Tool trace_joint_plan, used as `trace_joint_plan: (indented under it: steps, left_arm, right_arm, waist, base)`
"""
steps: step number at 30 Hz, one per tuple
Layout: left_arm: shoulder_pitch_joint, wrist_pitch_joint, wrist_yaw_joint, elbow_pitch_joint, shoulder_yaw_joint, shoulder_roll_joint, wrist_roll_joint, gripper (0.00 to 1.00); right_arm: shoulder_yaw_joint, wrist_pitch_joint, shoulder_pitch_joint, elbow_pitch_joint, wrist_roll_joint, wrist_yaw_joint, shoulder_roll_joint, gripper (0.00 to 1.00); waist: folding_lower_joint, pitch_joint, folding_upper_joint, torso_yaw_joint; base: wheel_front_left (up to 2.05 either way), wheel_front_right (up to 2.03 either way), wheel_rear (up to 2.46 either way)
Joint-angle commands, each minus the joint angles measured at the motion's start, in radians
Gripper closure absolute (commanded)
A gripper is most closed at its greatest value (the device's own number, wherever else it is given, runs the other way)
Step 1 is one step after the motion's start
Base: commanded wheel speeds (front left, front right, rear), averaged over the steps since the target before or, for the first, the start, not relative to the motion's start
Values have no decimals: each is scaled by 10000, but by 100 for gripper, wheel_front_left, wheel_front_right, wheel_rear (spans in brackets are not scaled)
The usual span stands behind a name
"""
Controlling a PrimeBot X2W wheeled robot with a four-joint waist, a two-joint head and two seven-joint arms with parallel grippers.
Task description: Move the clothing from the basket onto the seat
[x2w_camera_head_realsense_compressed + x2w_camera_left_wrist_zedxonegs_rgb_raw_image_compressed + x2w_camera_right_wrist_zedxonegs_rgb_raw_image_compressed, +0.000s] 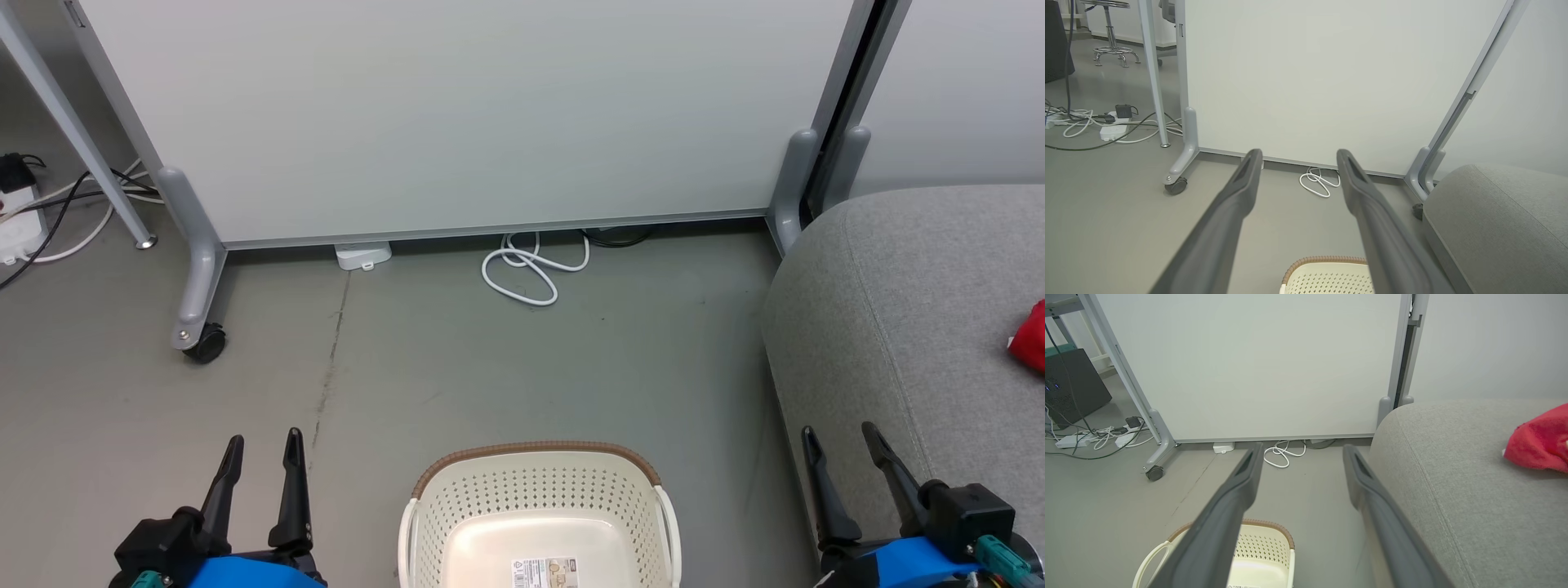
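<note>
Red soft clothing (1033, 336) lies on the light-grey fabric seat (898, 310), to the right of the right gripper (839, 431). Cream perforated plastic basket (535, 448) between the arms, visible bottom bare. Left gripper (265, 438) and right gripper both spread, holding nothing. Right arm nearer the seat.

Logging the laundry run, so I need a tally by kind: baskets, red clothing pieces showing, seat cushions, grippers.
basket: 1
red clothing piece, cut off at the edge: 1
seat cushion: 1
grippers: 2, left gripper and right gripper
Total: 5
</note>
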Motion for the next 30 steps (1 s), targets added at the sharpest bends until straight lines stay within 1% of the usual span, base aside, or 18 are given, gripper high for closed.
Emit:
trace_joint_plan:
  steps: [1,10,11,16,30]
  left_arm:
    - [-147,-25,-17,17,-8,70,-79,0]
    - [-122,-25,-17,1,-70,92,-29,0]
    - [-6,2,0,12,-72,56,-47,100]
    - [225,80,0,394,-107,-126,-127,100]
    - [-67,761,-2,221,249,-238,-2432,100]
  right_arm:
    - [5,-68,-64,26,100,3,1,0]
    - [42,-121,-114,113,169,5,1,0]
    - [34,-79,-8,109,122,2,0,100]
    - [30,-4,71,564,215,0,32,100]
    - [-91,486,-241,610,2956,0,25,100]
  waist:
    - [0,-8,0,4]
    - [0,-14,0,-20]
    - [0,-15,0,-20]
    - [0,-17,0,-26]
    - [0,-33,0,-91]
  base:
    - [0,0,0]
    - [0,0,0]
    - [0,0,0]
    - [0,0,0]
    - [0,0,0]
